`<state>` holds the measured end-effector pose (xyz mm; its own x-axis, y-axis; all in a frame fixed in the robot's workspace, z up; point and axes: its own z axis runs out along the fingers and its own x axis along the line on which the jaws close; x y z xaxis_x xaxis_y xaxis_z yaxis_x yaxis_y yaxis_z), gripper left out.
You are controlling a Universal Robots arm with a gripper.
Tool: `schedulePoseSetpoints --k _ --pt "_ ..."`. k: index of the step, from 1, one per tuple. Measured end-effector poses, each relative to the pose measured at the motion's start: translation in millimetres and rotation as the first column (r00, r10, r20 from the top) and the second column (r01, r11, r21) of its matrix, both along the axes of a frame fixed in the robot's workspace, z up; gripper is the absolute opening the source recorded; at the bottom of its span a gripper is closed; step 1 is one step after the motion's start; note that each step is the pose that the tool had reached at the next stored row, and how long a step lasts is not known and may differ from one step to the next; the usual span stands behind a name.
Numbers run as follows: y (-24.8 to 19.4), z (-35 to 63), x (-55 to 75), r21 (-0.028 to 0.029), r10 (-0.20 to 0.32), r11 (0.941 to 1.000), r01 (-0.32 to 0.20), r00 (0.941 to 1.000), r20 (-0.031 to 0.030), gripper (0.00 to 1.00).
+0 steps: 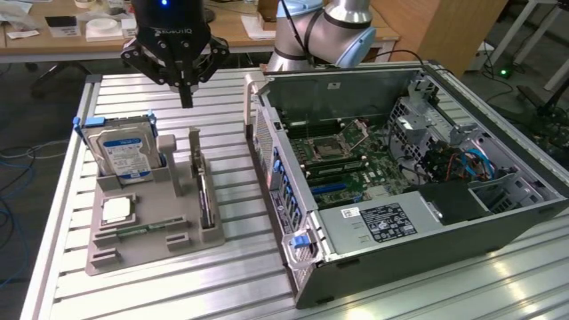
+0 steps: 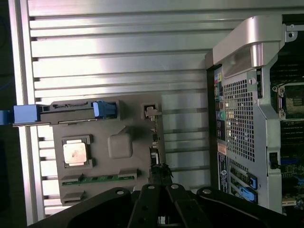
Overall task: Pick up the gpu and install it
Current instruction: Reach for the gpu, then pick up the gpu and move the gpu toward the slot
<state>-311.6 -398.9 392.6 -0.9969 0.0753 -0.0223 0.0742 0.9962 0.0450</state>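
1. Grey moulded fixture (image 1: 156, 200) on the slatted table (image 1: 258, 280) carries the gpu (image 1: 204, 195). The gpu is a thin dark card standing on edge in the slot along the fixture's side nearest the open computer case (image 1: 444, 250). The hard drive (image 1: 124, 152) and processor chip (image 1: 116, 211) sit in their own bays toward the exterior view's left.
2. Your gripper (image 1: 186, 100) hangs high above the fixture, apart from the card. Its claw is pressed together and carries nothing.
3. The step in hand, by judgement, is the approach to the pick. You do well to spread the claw before any descent and centre it over the card's middle. Set the pads across the two broad faces, clear of the fixture's posts at either end.
4. The card's long axis runs from the fixture's far end to its near end. It crosses the table slats and lies roughly parallel to the case's perforated wall. One broad face looks toward the case, the other toward the hard drive. In the wrist view the claw lies on the card's own line.
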Motion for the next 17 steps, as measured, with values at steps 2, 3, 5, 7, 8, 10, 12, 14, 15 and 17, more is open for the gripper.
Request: schedulePoseSetpoints --k 2,3,5,7,8,10,12,14,15,17 --pt "0.0 0.0 0.0 0.0 0.0 1.0 0.0 1.0 0.0 0.11" --pt "0.0 0.0 0.0 0.0 0.0 1.0 0.0 1.0 0.0 0.11" --pt "0.0 0.0 0.0 0.0 0.0 1.0 0.0 1.0 0.0001 0.11" --pt "0.0 0.0 0.0 0.0001 0.0 1.0 0.0 1.0 0.0001 0.11" --pt "0.0 0.0 0.0 0.0 0.0 1.0 0.0 1.0 0.0001 0.11" --pt "0.0 0.0 0.0 0.0 0.0 1.0 0.0 1.0 0.0 0.17" --pt "0.0 0.0 0.0 0.0 0.0 1.0 0.0 1.0 0.0 0.23" --pt "0.0 0.0 0.0 0.0 0.0 1.0 0.0 1.0 0.0 0.29" --pt "0.0 0.0 0.0 0.0 0.0 1.0 0.0 1.0 0.0 0.35" --pt "0.0 0.0 0.0 0.0 0.0 1.0 0.0 1.0 0.0 0.47"
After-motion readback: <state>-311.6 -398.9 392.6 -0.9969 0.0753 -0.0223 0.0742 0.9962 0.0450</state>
